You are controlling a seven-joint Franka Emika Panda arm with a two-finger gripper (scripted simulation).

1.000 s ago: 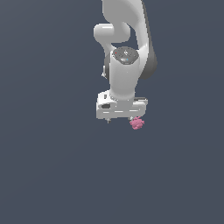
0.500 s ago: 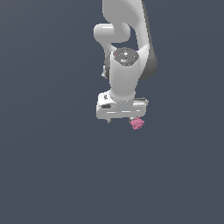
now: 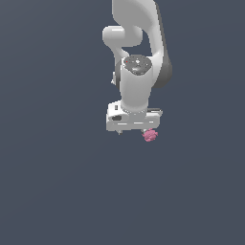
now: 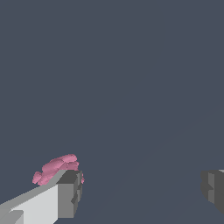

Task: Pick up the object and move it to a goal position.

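Our jaws gape wide, but the clump sits outside one finger; we should recentre before closing.

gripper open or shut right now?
Open. In the wrist view the two fingertips stand far apart, and the pink clump sits outside one finger, not between them, so nothing is gripped by the gripper.

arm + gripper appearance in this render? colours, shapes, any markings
The arm is glossy white with rounded, tubular links and dark grey bands at the joints. The wrist cap is a grey disc with a small red dot. The gripper has a flat, boxy white body with a dark camera-like recess at one end. The fingers are white bars ending in blocky grey ribbed pads. No cables or lettering visible.
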